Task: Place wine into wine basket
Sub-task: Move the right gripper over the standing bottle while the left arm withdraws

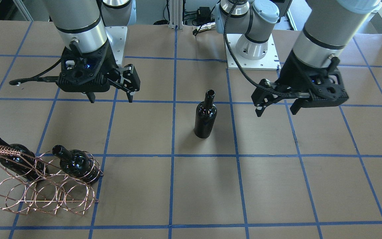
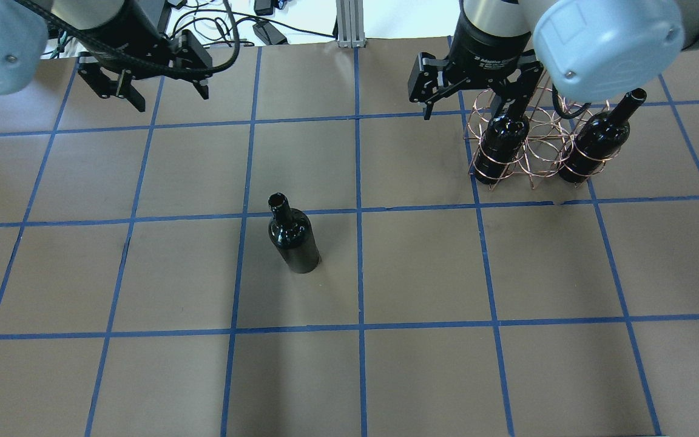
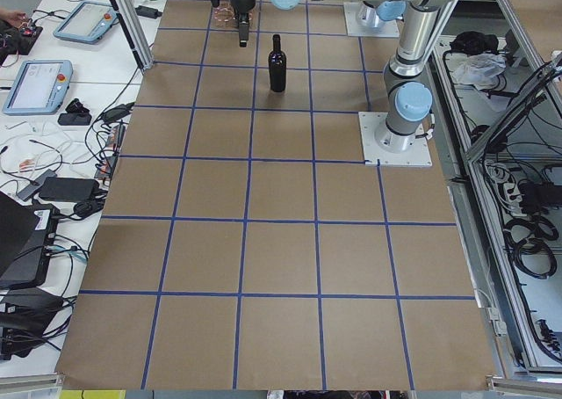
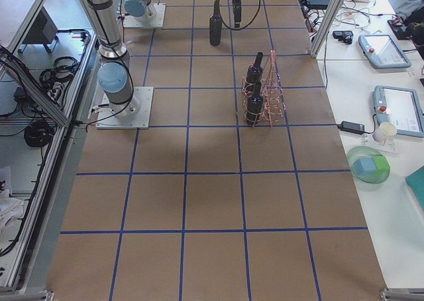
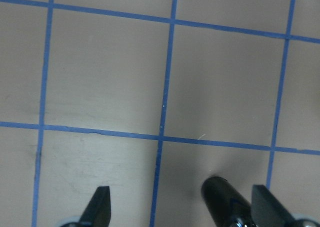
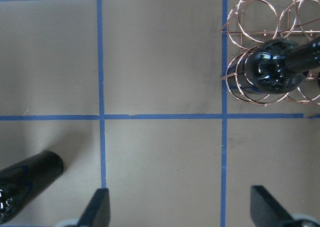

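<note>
We see the left gripper (image 1: 276, 112) and right gripper (image 1: 111, 99) released, empty. The wine bottle (image 1: 205, 116) stands upright mid-desk. The wine basket (image 1: 45, 196), near the far edge, holds 2 more bottles (image 1: 76, 164).

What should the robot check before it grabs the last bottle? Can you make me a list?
1. Last bottle standing upright, alone on the table: ok.
2. Left gripper open and empty: ok.
3. Right gripper open and empty: ok.
4. Wine basket has free spaces beside the two other bottles: ok.
5. Nothing lying between the last bottle and the wine basket: ok.
6. Wine basket steady enough not to slide: cannot tell.
</note>
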Controlling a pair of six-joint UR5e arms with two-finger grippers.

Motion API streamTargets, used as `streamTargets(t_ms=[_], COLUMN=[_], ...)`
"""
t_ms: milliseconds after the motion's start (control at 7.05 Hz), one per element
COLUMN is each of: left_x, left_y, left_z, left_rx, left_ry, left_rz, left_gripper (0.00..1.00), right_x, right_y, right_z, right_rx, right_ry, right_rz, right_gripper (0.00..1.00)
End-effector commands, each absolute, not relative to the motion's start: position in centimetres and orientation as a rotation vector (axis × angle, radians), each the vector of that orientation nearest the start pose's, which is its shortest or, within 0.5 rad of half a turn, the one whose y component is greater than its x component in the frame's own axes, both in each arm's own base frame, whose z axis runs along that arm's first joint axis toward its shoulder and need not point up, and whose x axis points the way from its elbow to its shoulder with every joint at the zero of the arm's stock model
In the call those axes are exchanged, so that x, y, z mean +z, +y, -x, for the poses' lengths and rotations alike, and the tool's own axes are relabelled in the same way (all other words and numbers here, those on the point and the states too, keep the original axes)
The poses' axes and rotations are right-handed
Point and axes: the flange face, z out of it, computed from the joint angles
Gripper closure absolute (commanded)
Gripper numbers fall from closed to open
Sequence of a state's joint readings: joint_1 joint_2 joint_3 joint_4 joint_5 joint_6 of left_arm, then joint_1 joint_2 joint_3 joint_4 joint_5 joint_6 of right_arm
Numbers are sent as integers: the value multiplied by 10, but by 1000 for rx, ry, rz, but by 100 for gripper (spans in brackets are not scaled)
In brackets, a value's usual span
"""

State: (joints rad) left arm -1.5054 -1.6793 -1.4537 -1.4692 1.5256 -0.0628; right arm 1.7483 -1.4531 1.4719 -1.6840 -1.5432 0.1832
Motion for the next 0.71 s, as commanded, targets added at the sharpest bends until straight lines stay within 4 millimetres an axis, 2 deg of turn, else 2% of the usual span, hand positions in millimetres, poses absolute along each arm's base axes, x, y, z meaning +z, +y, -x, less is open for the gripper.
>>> streamTargets(t_ms=[0, 142, 284, 426, 568], left_x=[502, 505, 504, 499, 505], left_y=[-559, -554, -548, -541, -530], left_z=[40, 32, 33, 35, 39], left_rx=[-148, -115, -79, -58, -74], left_ry=[3090, 3056, 3059, 3060, 3064], left_rz=[84, -22, -43, -44, -51], left_gripper=[0, 0, 0, 0, 0], right_x=[477, 464, 459, 454, 445], right_y=[-512, -509, -493, -474, -453], right_z=[-297, -337, -382, -413, -443], right_rx=[-154, -135, -129, -148, -127], right_ry=[3077, 3087, 3107, 3135, 3138], right_rz=[-40, -72, -105, -104, -154], right_gripper=[0, 0, 0, 0, 0])
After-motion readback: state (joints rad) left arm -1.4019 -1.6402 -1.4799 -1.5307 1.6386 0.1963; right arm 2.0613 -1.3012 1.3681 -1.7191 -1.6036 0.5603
